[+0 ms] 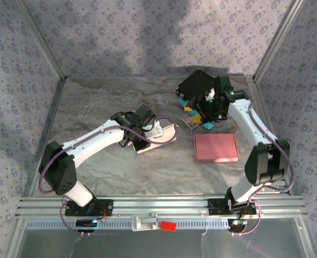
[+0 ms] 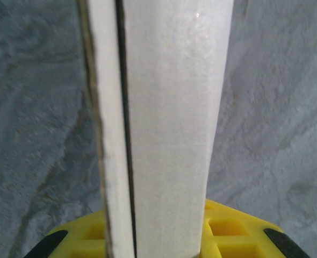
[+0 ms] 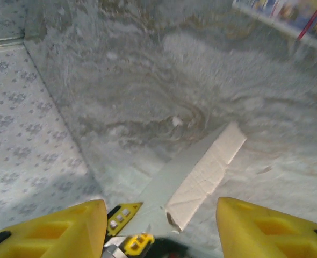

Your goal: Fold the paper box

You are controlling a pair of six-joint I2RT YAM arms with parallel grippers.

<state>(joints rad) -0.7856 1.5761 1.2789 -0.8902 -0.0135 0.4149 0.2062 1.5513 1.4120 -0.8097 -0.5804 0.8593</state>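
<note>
- Marble table (image 1: 94,107) lies under both arms, which reach in from 6 o'clock in my top view.
- My left gripper (image 1: 154,130) sits near the middle of the table. Its jaws are around the paper box (image 1: 166,137).
- The paper box is pale and is held up above the table, at 4 o'clock from that gripper.
- In my left wrist view the paper box runs straight up as a white folded strip. A yellow finger (image 2: 233,231) presses on it at 6 o'clock.
- My right gripper (image 1: 209,110) is up at 1 o'clock on the table. Its jaws stand wide apart.
- In my right wrist view a grey flap (image 3: 201,172) pokes up between the two yellow fingers (image 3: 67,226). It touches neither one.
- A black box (image 1: 195,83) sits tilted at 11 o'clock from the right gripper. I cannot tell if the flap is part of it.
- A pink box (image 1: 216,148) lies flat at 3 o'clock from the paper box, apart from it.
- A small bright card (image 1: 191,117) lies just at 8 o'clock from the right gripper.
</note>
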